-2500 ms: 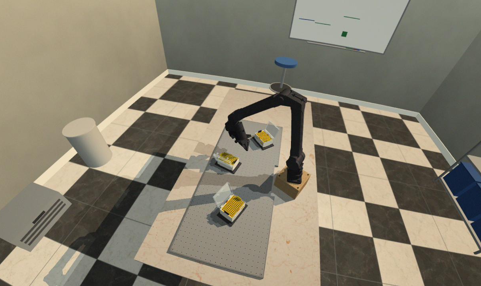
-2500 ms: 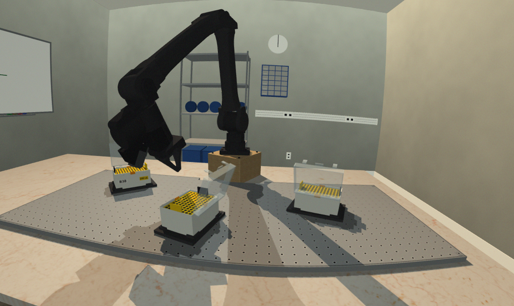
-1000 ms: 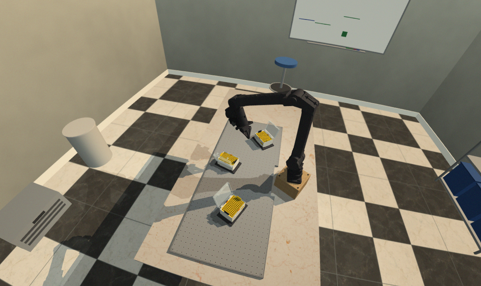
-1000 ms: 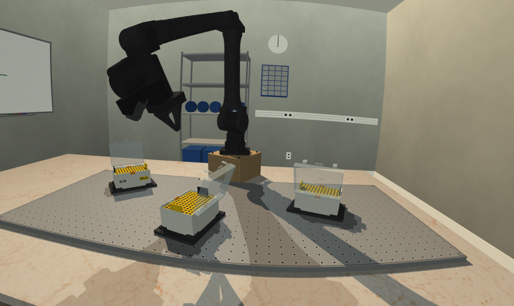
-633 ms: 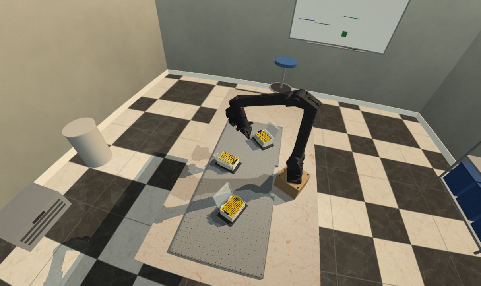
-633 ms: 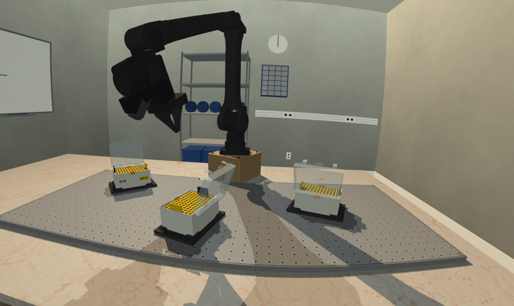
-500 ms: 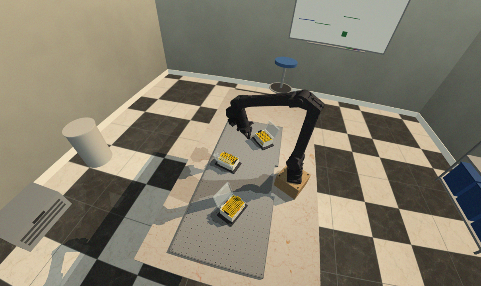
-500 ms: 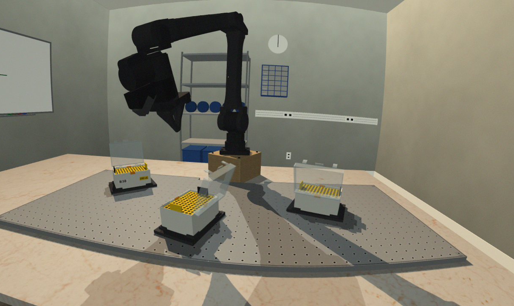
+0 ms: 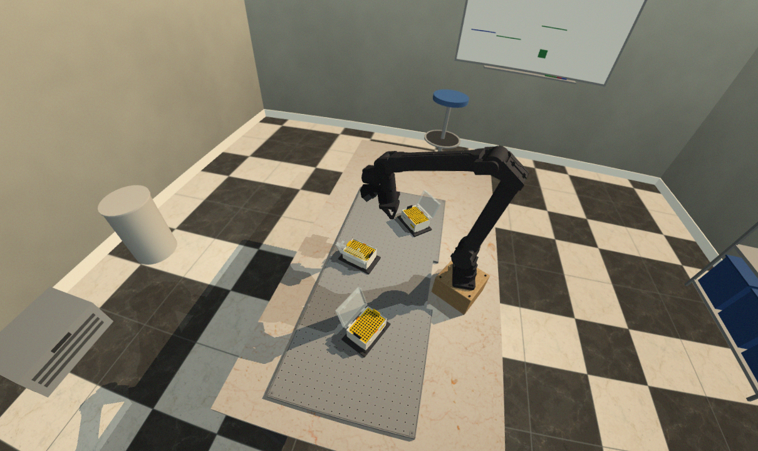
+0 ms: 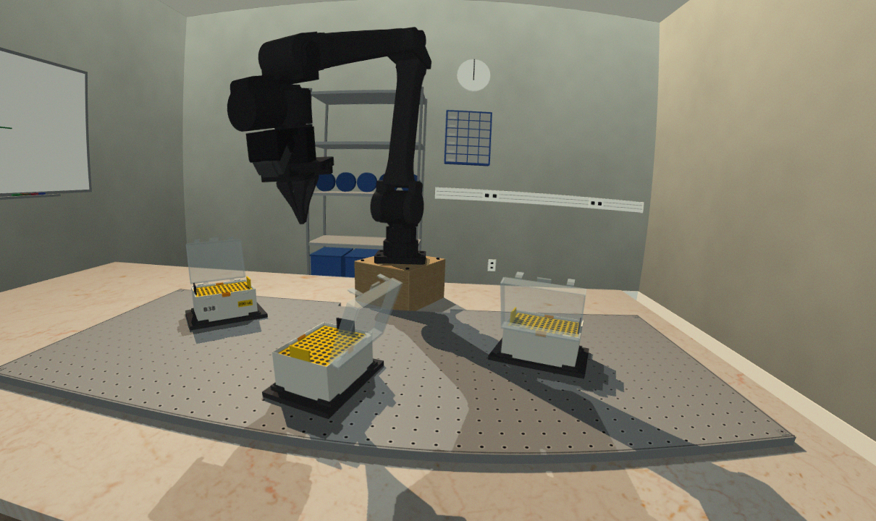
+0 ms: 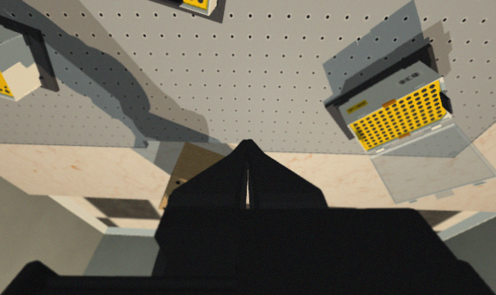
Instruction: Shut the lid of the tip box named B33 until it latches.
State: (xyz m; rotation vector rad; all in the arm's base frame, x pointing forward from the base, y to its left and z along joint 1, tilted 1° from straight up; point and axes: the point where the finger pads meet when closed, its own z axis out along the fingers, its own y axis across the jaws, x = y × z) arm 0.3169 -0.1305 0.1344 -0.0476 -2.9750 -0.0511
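Note:
Three white tip boxes with yellow racks stand on black holder plates on the grey perforated board point(image 10: 136, 362) point(image 9: 336, 386), all with clear lids raised. The left box point(image 10: 222, 302) point(image 9: 415, 218) point(image 11: 389, 107) shows a front sticker starting "B3"; the last digit is too small to tell. Its lid point(image 10: 215, 260) point(image 9: 430, 203) point(image 11: 432, 165) is open. The middle box point(image 10: 322, 366) point(image 9: 359, 252) and the right box point(image 10: 543, 338) point(image 9: 366, 327) show no readable sticker. My gripper point(image 10: 300, 217) point(image 9: 391, 214) point(image 11: 248, 147) is shut and empty, hanging in the air beside and above the left box, apart from it.
The arm's wooden base block point(image 10: 399, 283) point(image 9: 460, 289) stands behind the board. In the wrist view the two other boxes show only at the left edge point(image 11: 6, 78) and the top edge point(image 11: 198, 4). A stool point(image 9: 448, 101), a bin point(image 9: 136, 224) and shelves stand off the table.

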